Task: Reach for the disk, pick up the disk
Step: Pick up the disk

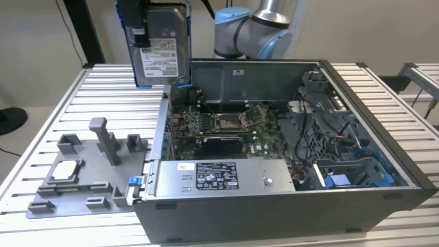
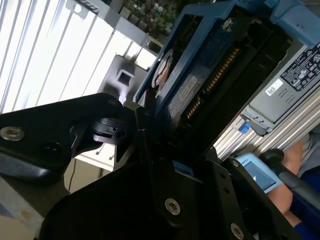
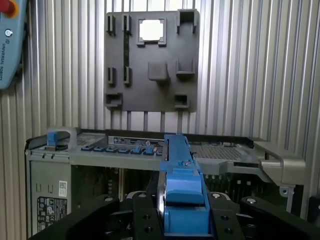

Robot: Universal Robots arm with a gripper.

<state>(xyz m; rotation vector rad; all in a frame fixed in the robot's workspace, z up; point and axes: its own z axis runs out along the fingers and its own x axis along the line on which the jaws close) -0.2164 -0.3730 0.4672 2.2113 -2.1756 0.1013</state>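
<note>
The gripper (image 3: 183, 202) clamps the disk (image 1: 164, 45) between its jaws (its body mostly cropped) above the table (image 1: 110, 90).

My claw (image 2: 162, 142) is clamped on the disk (image 2: 200, 75), with a black finger (image 2: 107, 132) pressed against its side. The disk sits tilted, underside toward the lens: dark circuit board, a row of gold connector pins, a round hub. A blue bracket (image 2: 215, 20) frames it.

Beyond it I see the bright ribbed table (image 2: 45, 50) with a grey plate (image 2: 120, 75) lying on it. There is a pale square (image 2: 145, 59) on the plate, possibly a chip; it is washed out by glare.

Past the disk's other face is a long grey box (image 2: 295, 75) with a label sticker and a small blue tab (image 2: 243, 127) at its corner. A person's arm (image 2: 300, 150) is near a light-blue object (image 2: 255, 172).
</note>
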